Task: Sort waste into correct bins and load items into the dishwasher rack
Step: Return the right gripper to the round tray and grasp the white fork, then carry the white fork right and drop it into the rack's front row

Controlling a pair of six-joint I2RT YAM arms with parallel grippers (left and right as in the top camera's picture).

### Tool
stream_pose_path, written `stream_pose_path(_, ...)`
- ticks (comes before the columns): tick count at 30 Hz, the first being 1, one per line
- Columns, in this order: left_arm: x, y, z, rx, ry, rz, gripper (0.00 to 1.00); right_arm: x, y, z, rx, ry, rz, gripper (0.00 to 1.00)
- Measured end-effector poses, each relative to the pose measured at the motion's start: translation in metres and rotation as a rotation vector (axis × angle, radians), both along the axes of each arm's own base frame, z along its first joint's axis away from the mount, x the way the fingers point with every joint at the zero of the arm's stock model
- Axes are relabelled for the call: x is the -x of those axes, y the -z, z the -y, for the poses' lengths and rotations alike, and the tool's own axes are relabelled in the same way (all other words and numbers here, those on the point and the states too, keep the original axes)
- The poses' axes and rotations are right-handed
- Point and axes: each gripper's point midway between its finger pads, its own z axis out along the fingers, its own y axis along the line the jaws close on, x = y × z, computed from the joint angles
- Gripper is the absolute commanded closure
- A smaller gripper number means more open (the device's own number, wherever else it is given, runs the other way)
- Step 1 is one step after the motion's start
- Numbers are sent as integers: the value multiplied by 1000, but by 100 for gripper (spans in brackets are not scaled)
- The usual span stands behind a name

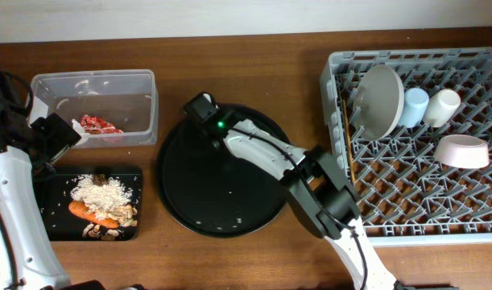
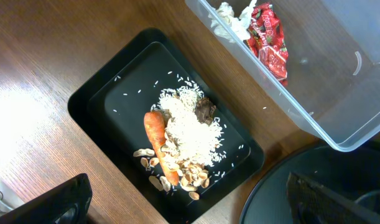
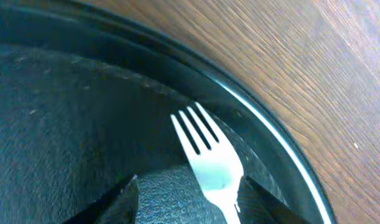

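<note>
Right claw [image 3: 188, 194] about half open, astride the fork [image 3: 205, 152] handle on the round tray [image 3: 65, 124] near its rim. Right finger sits just beside the handle, contact unclear; left finger apart. Handle end cut off by the frame edge. Overhead, the claw hides the fork. Left claw [image 2: 186, 193] wide open, empty — above the black tray [image 2: 102, 93] of rice [image 2: 190, 127].

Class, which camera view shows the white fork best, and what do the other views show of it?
The right wrist view: the white fork shows its tines and neck sharply on the round black tray. Overhead, the right arm hides it; the left wrist view does not show it.
</note>
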Motion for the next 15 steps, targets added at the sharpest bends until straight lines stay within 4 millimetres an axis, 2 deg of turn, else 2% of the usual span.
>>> stream_pose_path(2,0,0,0,0,0,0,1,-6,1,17,11,32,-18,55)
stream_pose_path(4,0,0,0,0,0,0,1,-8,2,26,19,46,-28,55)
stream_pose_path(10,0,0,0,0,0,0,1,-4,2,31,29,62,-50,53)
stream_pose_path(12,0,0,0,0,0,0,1,7,1,39,51,86,-98,48)
stream_pose_path(15,0,0,0,0,0,0,1,29,-4,52,62,122,-203,46)
